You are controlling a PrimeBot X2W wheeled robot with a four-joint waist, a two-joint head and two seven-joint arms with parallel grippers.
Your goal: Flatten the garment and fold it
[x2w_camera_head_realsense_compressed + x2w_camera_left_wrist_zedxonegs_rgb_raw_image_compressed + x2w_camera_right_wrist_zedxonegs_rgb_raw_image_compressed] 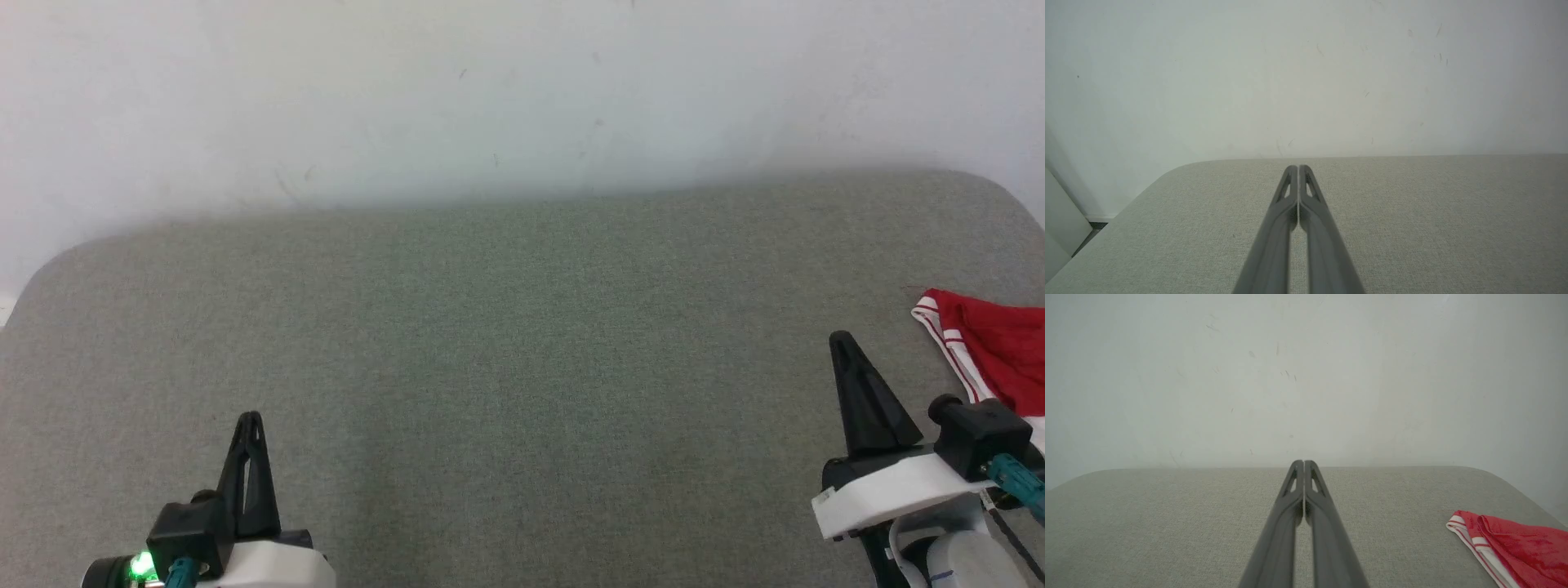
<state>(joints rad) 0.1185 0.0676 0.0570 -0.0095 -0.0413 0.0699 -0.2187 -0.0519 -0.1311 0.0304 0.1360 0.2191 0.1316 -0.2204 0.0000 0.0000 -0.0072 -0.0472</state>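
Left gripper [249, 422] sits low on the left, long dark fingers pressed together and pointing forward. Right gripper [841, 341] is low on the right, higher in the head view, jaws likewise closed tip to tip (both wrist views show the tips meeting). Neither grips anything.

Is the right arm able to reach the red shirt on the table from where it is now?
Probably yes. The shirt lies close to the right of the right gripper, on the grey table, with nothing between them. The gripper is shut and would need opening first.
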